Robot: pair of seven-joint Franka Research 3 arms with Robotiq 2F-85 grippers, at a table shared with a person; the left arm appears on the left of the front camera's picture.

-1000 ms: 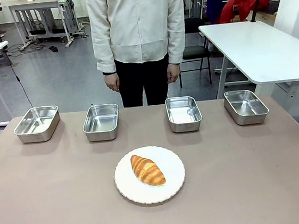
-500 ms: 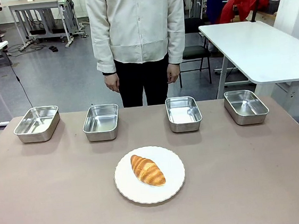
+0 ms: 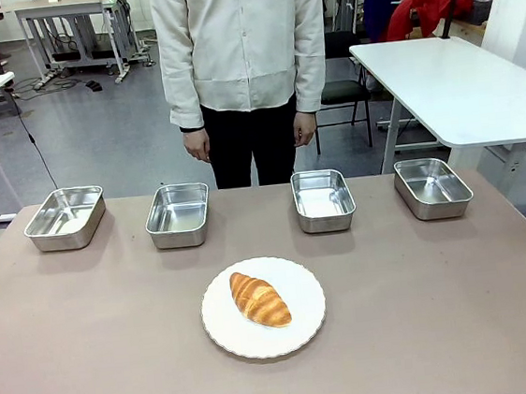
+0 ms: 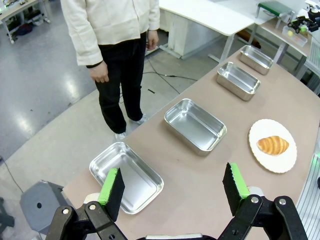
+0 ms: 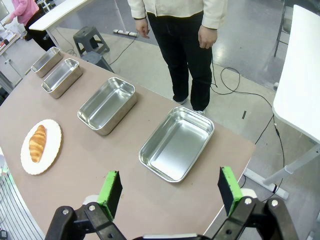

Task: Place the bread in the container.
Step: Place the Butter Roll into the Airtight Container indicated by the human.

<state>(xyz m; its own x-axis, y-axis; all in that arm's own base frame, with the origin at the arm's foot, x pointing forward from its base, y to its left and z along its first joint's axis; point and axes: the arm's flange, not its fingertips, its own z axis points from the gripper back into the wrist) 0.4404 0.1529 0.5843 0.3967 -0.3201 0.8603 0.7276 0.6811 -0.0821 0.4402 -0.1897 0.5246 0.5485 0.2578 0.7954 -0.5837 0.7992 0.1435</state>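
The bread (image 3: 260,298), a golden-brown croissant, lies on a round white plate (image 3: 304,317) at the middle of the table's near half. Several look-alike shiny steel trays stand in a row along the far edge, and nothing marks which is the container: the far-left one (image 3: 65,240), two middle ones (image 3: 178,238) (image 3: 326,224) and the far-right one (image 3: 436,209). All are empty. My left gripper (image 4: 173,175) hangs open high above the table's left end, with the bread (image 4: 272,145) far off. My right gripper (image 5: 169,172) is open above the right end, and the bread (image 5: 37,143) is far from it too.
A person in a cream jacket (image 3: 242,39) stands at the far side behind the trays, hands (image 3: 198,145) hanging down. A white table (image 3: 458,82) stands off to the right, and a grey stool (image 4: 42,205) stands on the floor beyond the left end.
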